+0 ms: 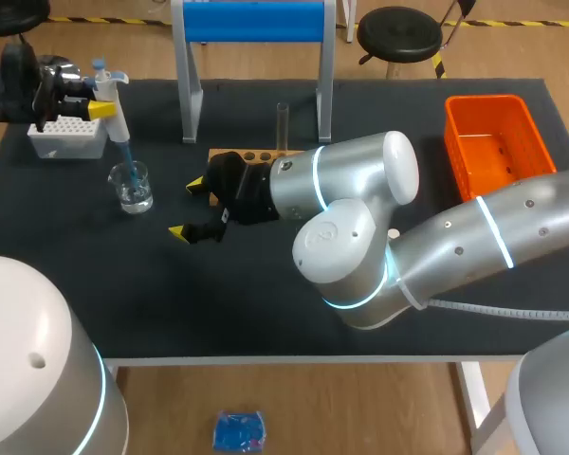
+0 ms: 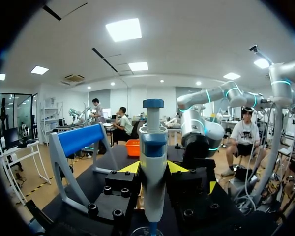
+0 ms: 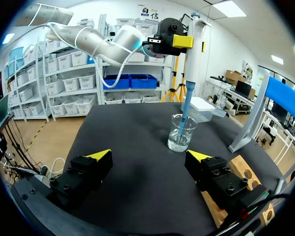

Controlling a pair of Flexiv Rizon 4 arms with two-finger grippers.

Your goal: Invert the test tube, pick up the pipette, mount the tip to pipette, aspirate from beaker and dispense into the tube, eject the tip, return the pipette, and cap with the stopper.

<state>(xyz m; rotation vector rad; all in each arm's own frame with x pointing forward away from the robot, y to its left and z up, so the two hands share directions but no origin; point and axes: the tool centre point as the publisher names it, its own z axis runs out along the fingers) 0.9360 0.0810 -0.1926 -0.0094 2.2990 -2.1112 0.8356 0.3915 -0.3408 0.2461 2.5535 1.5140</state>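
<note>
At the far left of the counter point(image 1: 218, 303), your left claw point(image 1: 81, 95) is pinching the pipette point(image 1: 109, 95) from two sides, its yellow tips pressing on the white-and-blue body below the blue plunger knob (the left wrist view is showing this most plainly). The pipette is hanging upright, and its translucent blue tip is dipping into the beaker point(image 1: 131, 186), a small clear glass holding a little clear liquid. Whether the tip's end is touching that liquid, you cannot tell. Your left arm is coming in from the left edge with its wrist held level and its fingers pointing sideways across the counter. The white tip box point(image 1: 68, 137) is sitting just behind the beaker, under that claw.

Your right arm is reaching in from the right, folding its elbow over the middle of the counter. The right claw point(image 1: 197, 209) is hovering low, aiming at the beaker yet apart from it, its fingers spread wide around nothing.

The test tube point(image 1: 283, 128) is standing upright in the wooden rack point(image 1: 251, 154), behind the right wrist. An orange basket point(image 1: 498, 147) is sitting at the far right.
</note>
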